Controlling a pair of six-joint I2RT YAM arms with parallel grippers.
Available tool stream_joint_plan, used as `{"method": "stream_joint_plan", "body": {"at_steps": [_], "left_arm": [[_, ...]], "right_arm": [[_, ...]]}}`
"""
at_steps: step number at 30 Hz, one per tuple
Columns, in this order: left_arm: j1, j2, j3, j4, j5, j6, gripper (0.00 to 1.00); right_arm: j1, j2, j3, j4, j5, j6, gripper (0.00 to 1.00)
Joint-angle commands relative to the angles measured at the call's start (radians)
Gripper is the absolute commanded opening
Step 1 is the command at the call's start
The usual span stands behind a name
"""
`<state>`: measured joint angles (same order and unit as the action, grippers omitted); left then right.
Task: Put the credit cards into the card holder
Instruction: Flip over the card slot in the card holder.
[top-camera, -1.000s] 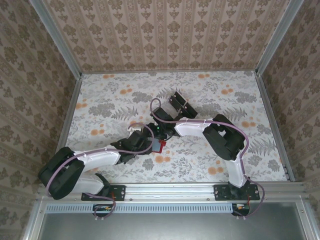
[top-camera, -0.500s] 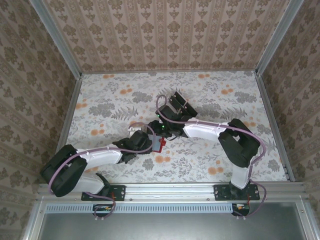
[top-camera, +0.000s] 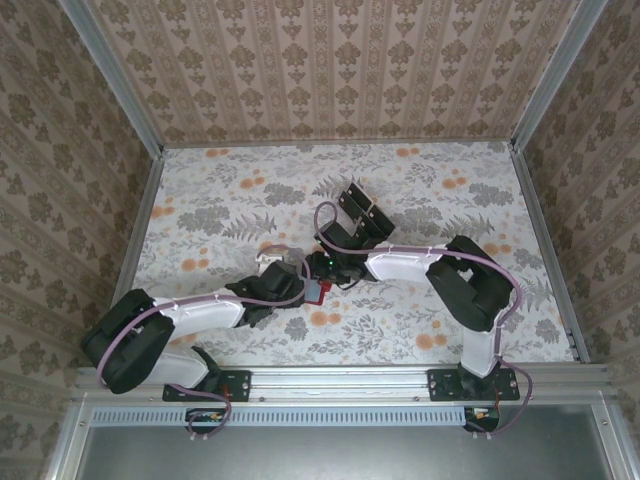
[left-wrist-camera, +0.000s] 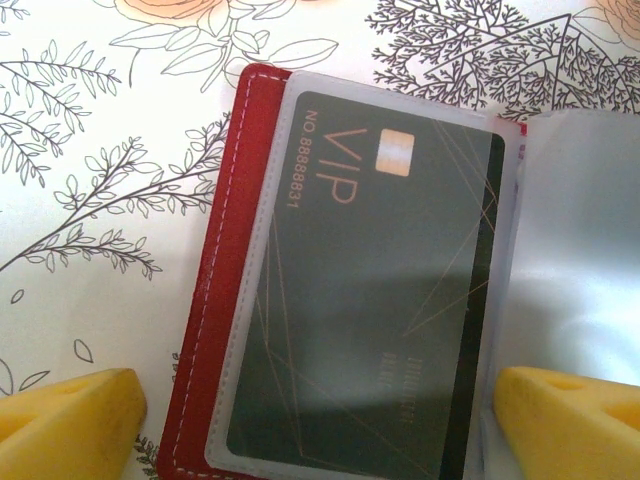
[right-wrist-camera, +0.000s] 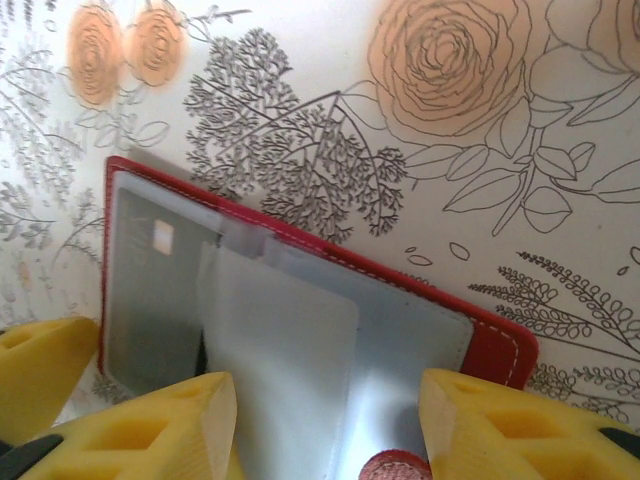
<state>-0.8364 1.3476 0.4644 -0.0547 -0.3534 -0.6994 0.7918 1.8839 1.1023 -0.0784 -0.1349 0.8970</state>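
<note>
MID-TABLE: my two arms meet over the card holder (left-wrist-camera: 225, 250). It lies open & flat on the floral table (top-camera: 220, 200), about mid-width, nearer my bases than the back wall. Red cover is underneath, clear sleeves face up.

My left claw (left-wrist-camera: 315, 405) hangs straight over the holder, jaws wide apart, gripping nothing. One yellow pad (left-wrist-camera: 70, 425) sits over bare tablecloth just beside the red stitched edge. The other is over a clear leaf on the far side. Betw. them is one credit card (left-wrist-camera: 380, 300), black & glossy, fully inside a clear sleeve. It shows gold "VIP" lettering, a serial no. and a pale chip mark near one end.

My right claw (right-wrist-camera: 328, 395) faces the holder from the opp. side, jaws part-way apart & clamped on nothing I can see. A loose clear leaf (right-wrist-camera: 285, 350) of the holder lies betw. its pads. One pad overlaps that leaf's edge, but I can't tell whether it presses on it.

Behind the holder, toward the back wall, a group of black cards (top-camera: 357, 210) stands tilted, well apart from both claws. They're too small to count.
</note>
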Motion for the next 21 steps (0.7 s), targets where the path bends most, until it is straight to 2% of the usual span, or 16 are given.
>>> {"method": "stream_joint_plan", "body": {"at_steps": [1,13,21], "left_arm": [[0.005,0.026,-0.030,-0.041,-0.019,-0.024,1.00],[0.005,-0.007,-0.024,-0.055,-0.019,-0.017,1.00],[0.023,-0.180,-0.018,-0.153,-0.064,-0.007,1.00]], "right_arm": [[-0.004,0.031,0.026,0.023,-0.009,0.005,0.53],[0.007,0.067,0.100,0.039,-0.078,-0.021,0.52],[0.035,0.063,0.146,0.029,-0.105,-0.003,0.52]]}}
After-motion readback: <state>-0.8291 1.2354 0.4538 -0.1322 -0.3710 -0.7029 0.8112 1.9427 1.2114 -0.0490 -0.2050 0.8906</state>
